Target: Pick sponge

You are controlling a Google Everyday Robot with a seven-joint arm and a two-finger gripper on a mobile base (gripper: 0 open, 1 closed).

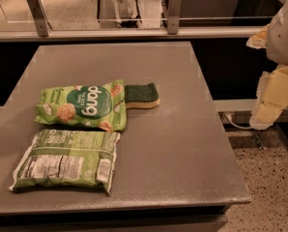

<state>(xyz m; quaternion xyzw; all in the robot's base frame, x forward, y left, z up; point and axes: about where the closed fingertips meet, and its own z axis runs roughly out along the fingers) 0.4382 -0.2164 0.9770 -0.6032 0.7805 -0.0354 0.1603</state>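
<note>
The sponge [142,95] is a small block with a dark green scouring top over pale yellow foam. It lies flat on the grey table [182,144], a little behind the middle, with its left end touching the right end of a light green "dang" snack bag [82,105]. My gripper [269,105] hangs at the right edge of the view, beyond the table's right side and well to the right of the sponge, below the white arm [285,30]. It holds nothing that I can see.
A second light green snack bag [66,159] lies label side down at the front left. A rail with metal posts [173,6] runs behind the table. Speckled floor [265,187] lies to the right of the table.
</note>
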